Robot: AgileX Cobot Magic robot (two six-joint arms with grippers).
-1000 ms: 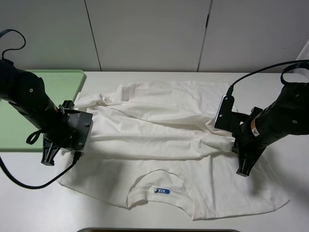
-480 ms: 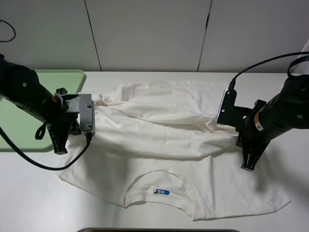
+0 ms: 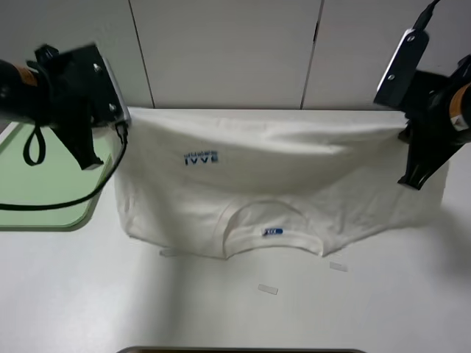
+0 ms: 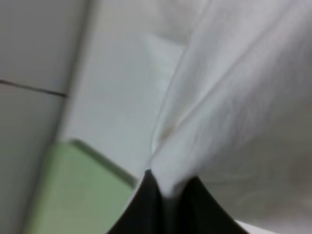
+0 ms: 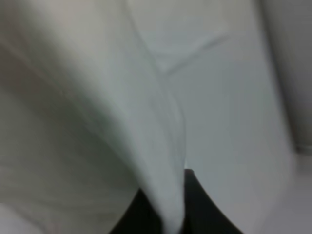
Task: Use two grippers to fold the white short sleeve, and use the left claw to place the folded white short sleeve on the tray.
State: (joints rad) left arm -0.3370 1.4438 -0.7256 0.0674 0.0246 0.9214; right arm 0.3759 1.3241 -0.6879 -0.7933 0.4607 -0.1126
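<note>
**Ops:** White cotton fills about half of each wrist feed on my end. The left pincer [image 4: 168,195] has its two black fingers drawn to a narrow gap, with a fold of the white short sleeve [image 3: 294,176] pinched between them. The right pincer [image 5: 168,209] grips a fold the same way.

**Desk:** What does the high camera give you?

**Ops:** I see the shirt lifted and stretched sideways between my two arms, each holding one end of its upper edge. The collar hangs low, with the small blue neck label [image 3: 272,232] facing me. A line of blue lettering [image 3: 200,157] shows higher up on the cloth.

**Desk:** Is it on the tray?

**Ops:** No. The tray [image 3: 51,180] lies pale green on the table [image 3: 221,316] at the left, partly under my left arm, and the shirt's left edge hangs just beside it. I can't tell whether the shirt's lower edge touches the table.

**Desk:** Anything else down there?

**Ops:** Three small pale slips [image 3: 267,289] lie on the table, on the near side of the shirt.
</note>
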